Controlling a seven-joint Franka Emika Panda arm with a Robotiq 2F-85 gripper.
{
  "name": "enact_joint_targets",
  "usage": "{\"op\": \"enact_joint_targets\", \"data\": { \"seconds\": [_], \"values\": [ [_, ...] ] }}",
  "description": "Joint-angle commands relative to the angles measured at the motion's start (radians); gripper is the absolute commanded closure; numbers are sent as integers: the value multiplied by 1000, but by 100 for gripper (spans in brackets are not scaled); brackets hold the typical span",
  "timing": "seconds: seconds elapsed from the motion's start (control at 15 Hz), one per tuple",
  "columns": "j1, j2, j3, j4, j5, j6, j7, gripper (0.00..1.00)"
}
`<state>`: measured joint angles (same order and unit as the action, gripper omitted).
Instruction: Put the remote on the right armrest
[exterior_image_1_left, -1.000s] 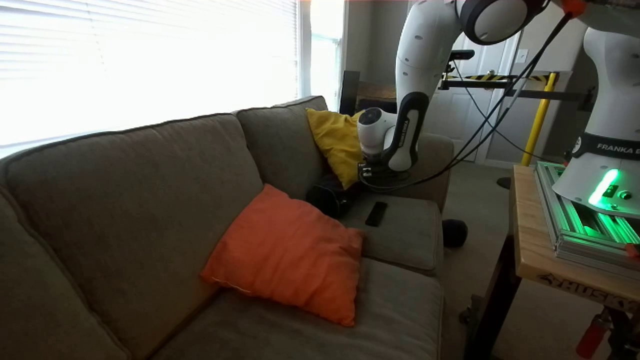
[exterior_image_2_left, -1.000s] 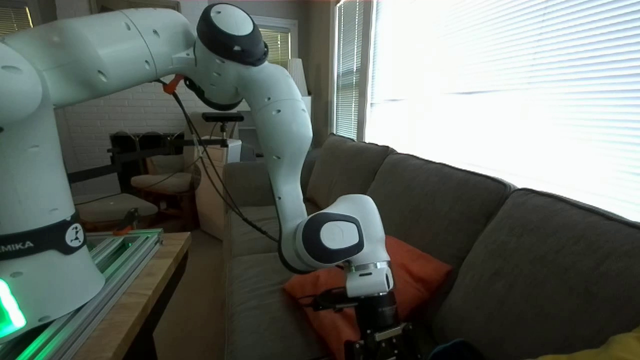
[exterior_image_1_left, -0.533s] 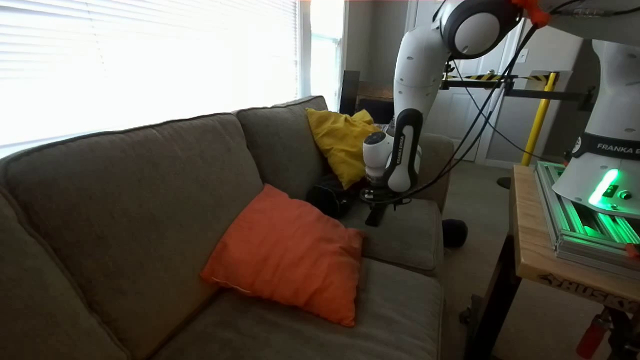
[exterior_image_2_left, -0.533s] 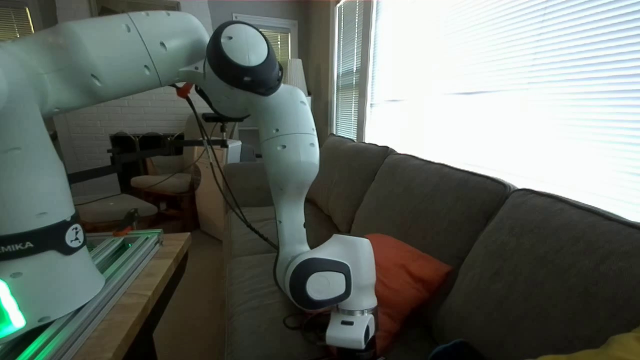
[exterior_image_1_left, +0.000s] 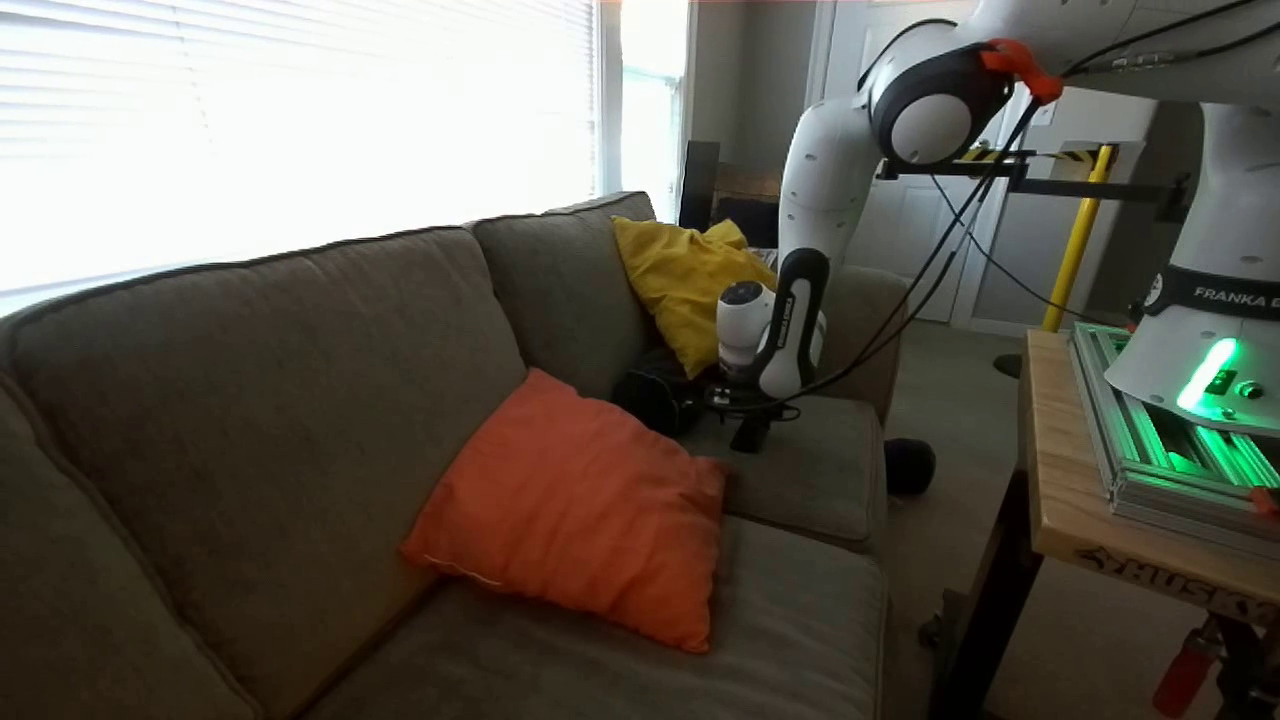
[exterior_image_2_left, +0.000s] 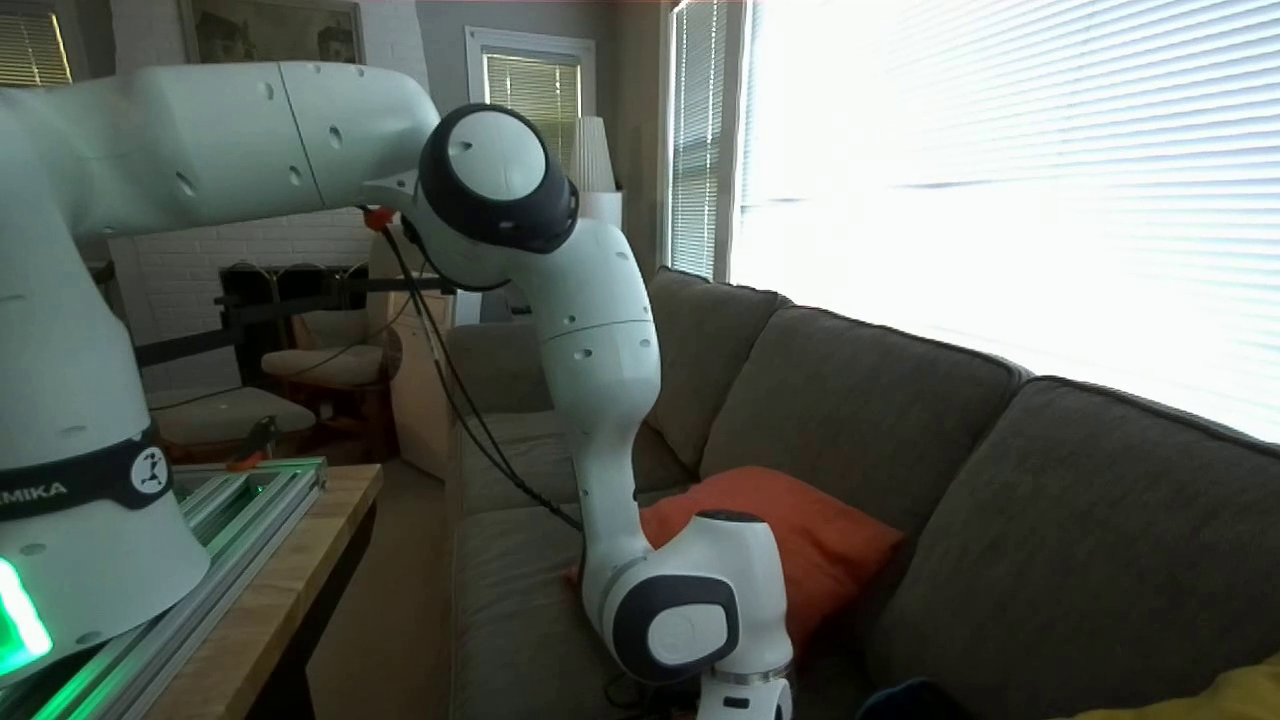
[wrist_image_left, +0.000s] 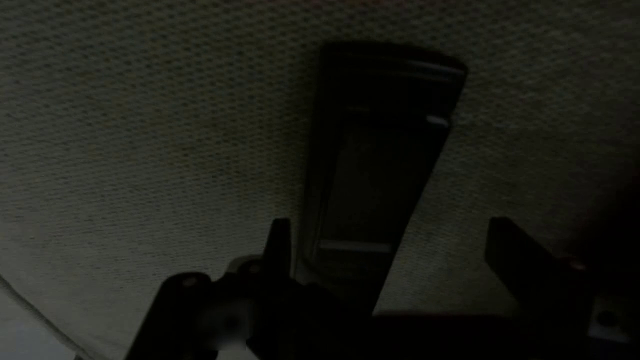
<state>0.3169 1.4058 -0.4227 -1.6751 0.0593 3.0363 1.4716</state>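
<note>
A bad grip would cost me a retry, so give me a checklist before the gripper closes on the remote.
1. Gripper open: ok, its fingers stand apart.
2. Remote between the fingers: ok in the wrist view.
3. Remote centred: not ok, it lies nearer the finger at that view's left.
4. Orange cushion off the remote: ok in an exterior view.
5. Fingers low enough to grip: cannot tell.

The remote is a slim, nearly black oblong, glinting faintly near one end, with a thin pale line across it. It lies flat on a seat cushion, near the right armrest but apart from it; it's too dark to tell which face is up. The armrest is broad, padded and grey-brown, with a rounded top, partly hidden from where I stand.
</note>
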Motion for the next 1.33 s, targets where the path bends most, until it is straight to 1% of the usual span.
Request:
{"op": "enact_joint_targets", "data": {
  "seconds": [0.0,0.33,0.4,0.53,0.6,0.67,0.8,0.87,1.07,1.2,1.27],
  "values": [
    [-27,70,18,115,38,-12,-43,0],
    [-58,104,40,158,39,-30,-45,1],
    [-63,108,43,162,40,-32,-44,22],
    [-70,113,46,168,41,-36,-44,29],
    [-73,114,46,170,41,-37,-44,34],
    [-75,114,47,172,41,-39,-44,43],
    [-78,114,50,180,41,-41,-45,55],
    [-75,112,49,180,41,-39,-42,63],
    [-70,106,46,172,42,-47,-38,64],
    [-63,83,54,138,47,-45,-35,64],
    [-30,72,38,104,57,-43,-10,64]
  ]
}}
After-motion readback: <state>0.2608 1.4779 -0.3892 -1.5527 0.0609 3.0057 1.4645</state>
